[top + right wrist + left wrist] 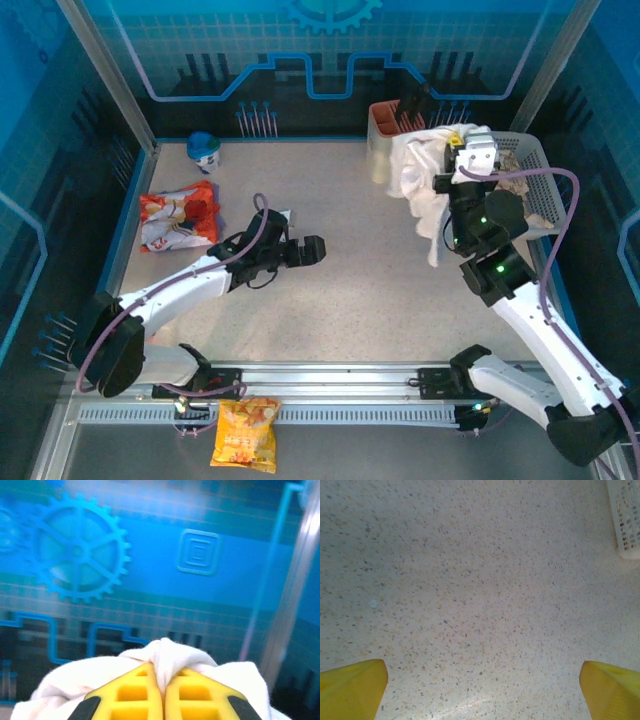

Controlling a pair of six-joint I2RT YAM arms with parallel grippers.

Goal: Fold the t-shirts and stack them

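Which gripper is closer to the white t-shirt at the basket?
Right. The right gripper is shut on the t-shirt, holding it up at the basket edge. The left gripper is open over the table, well to the t-shirt's left in the top view.

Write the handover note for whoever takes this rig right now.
Left gripper: open, empty, low over the bare table.
Right gripper: shut on a white t-shirt, held up beside the basket at the far right, with the cloth hanging down.
Done: no shirt is laid out, folded or stacked.
Left: spread this shirt on the table, fold it, then fold and stack any others.
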